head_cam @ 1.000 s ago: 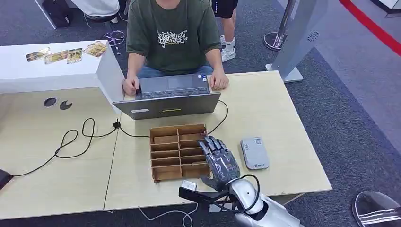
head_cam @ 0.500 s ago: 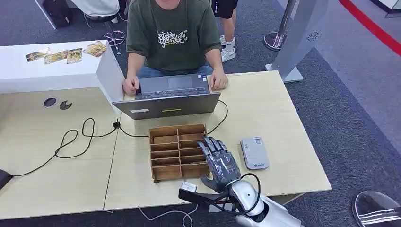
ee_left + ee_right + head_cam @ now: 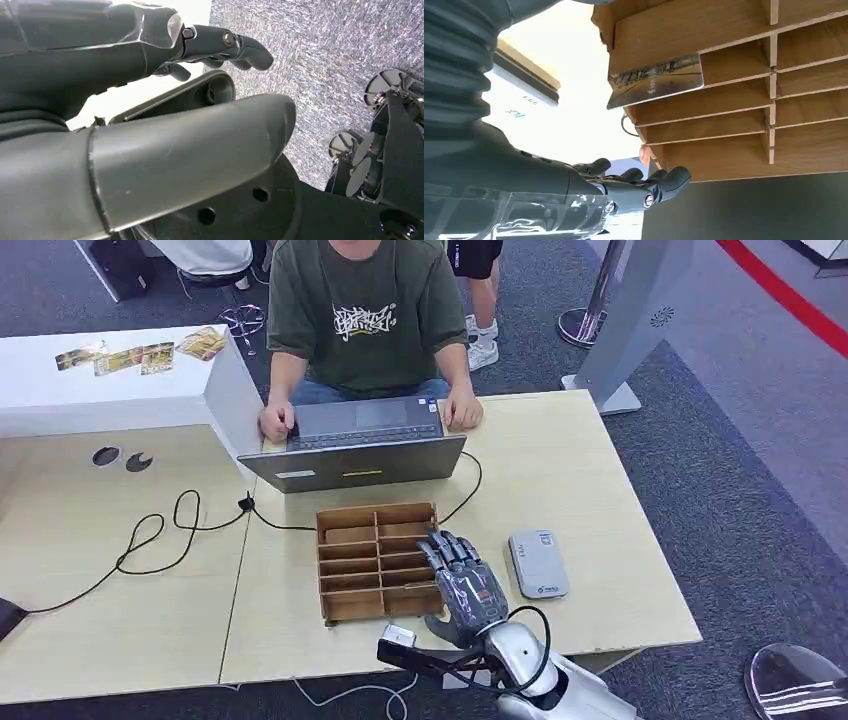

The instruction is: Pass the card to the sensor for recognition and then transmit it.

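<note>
Right hand [image 3: 465, 580] is hovering on its side next to the right-hand column of the wooden organizer [image 3: 375, 560], fingers [image 3: 659, 187] stretched out and gripping nothing. From the wrist, the card [image 3: 655, 81] is sticking out of one of the organizer's slots, apart from the fingers. Just beside the hand, at its 3 o'clock, the grey card reader [image 3: 538, 563] is lying flat on the table [image 3: 590, 480]. Left hand [image 3: 150, 100] is hanging over the carpet, fingers loosely extended and holding nothing.
</note>
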